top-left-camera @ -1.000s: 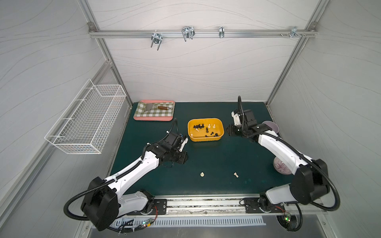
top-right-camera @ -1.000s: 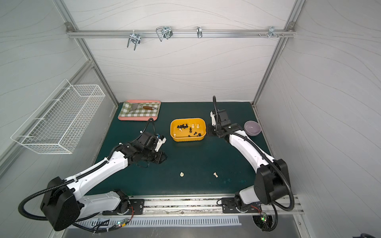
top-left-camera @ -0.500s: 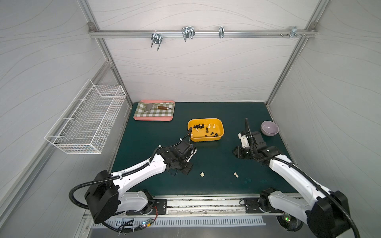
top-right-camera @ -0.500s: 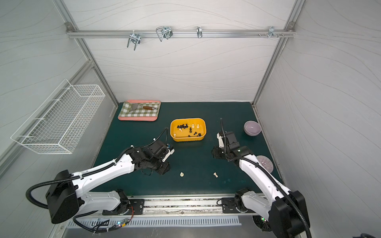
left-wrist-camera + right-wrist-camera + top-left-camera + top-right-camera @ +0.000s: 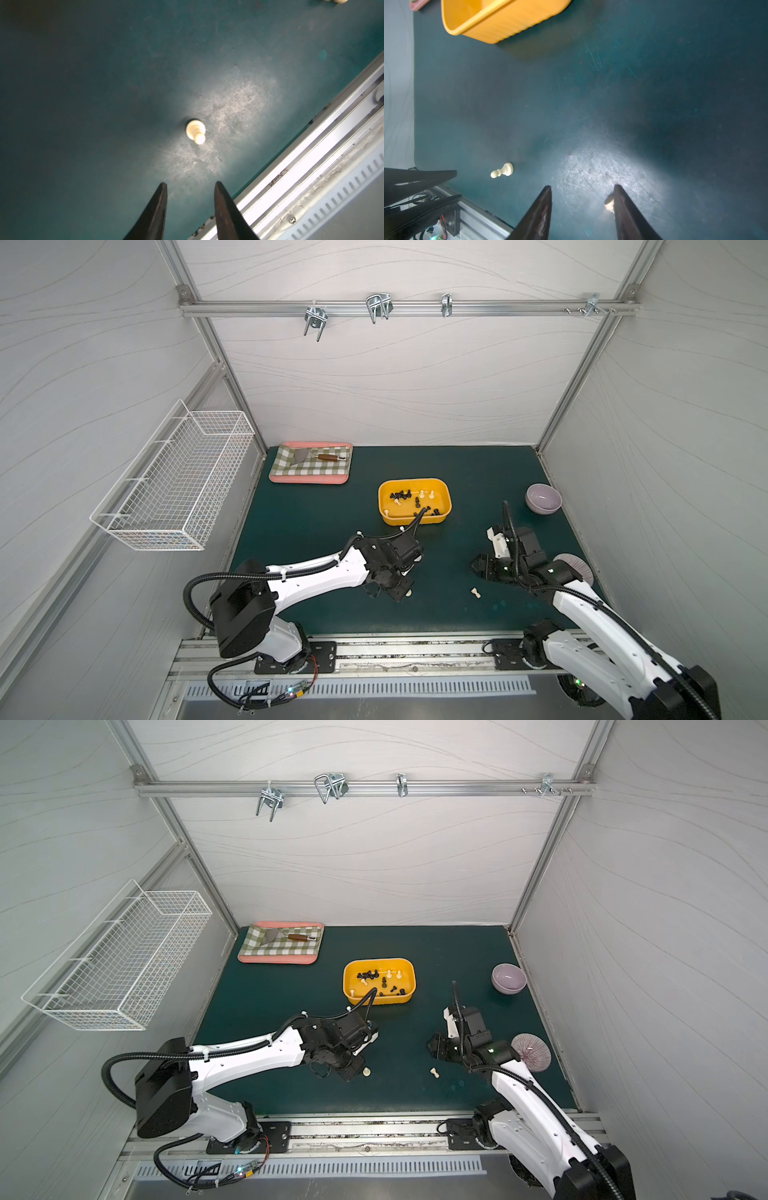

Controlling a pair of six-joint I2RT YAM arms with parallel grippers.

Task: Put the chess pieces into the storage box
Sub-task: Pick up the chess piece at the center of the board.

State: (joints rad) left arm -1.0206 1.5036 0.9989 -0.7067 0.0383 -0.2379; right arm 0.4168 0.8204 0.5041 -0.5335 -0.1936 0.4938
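Note:
The yellow storage box (image 5: 444,516) sits mid-table and holds several black and cream chess pieces (image 5: 400,497). Two cream pieces remain on the green mat near the front. One pawn (image 5: 196,129) stands upright just ahead of my left gripper (image 5: 190,185), which is open and empty; in a top view this pawn (image 5: 366,1072) is at the fingertips. The other piece (image 5: 476,593) lies on its side below my right gripper (image 5: 477,568). In the right wrist view this piece (image 5: 609,202) is partly hidden behind one finger of the open right gripper (image 5: 583,187).
A pink-rimmed checkered tray (image 5: 311,479) holding a spatula lies at the back left. A lilac bowl (image 5: 543,498) stands at the right, and a ridged pink dish (image 5: 575,568) lies partly under the right arm. A wire basket (image 5: 174,477) hangs on the left wall. The metal rail (image 5: 374,651) borders the front edge.
The right arm has pulled back from beside the box toward the front piece, and its jaws have widened. The left arm has swung from left of the box to the standing pawn.

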